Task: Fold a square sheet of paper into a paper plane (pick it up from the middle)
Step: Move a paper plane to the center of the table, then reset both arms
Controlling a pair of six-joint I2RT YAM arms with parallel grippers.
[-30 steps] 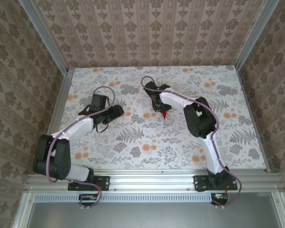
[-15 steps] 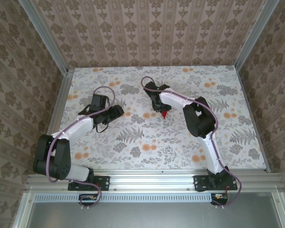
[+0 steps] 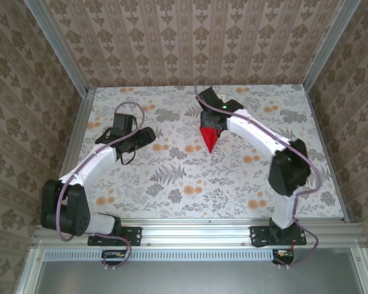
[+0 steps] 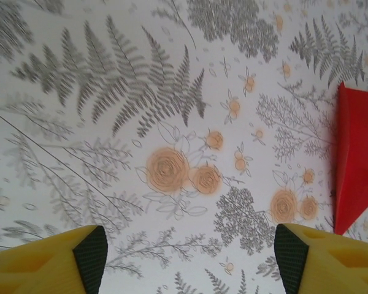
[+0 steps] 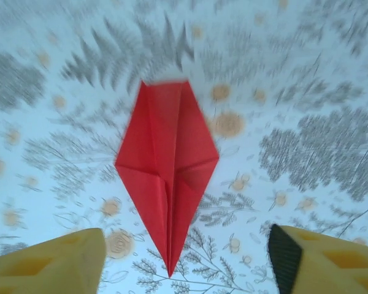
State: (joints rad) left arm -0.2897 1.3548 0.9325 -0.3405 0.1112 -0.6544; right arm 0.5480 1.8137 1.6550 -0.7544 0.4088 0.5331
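The floral table (image 3: 172,184) carries both arms. The right arm (image 3: 257,135) rises from its base to a bent elbow, then reaches left to the far middle. The right gripper (image 5: 187,256) hangs over the paper plane (image 5: 167,162), its jaws spread wide with nothing in them. The plane lies flat on the table, with its sharp tip pointing between the yellow fingers (image 5: 49,263). The left arm (image 3: 95,164) stretches in towards the middle. The left gripper (image 4: 190,254) is equally wide apart and empty, and the plane is off to its right.
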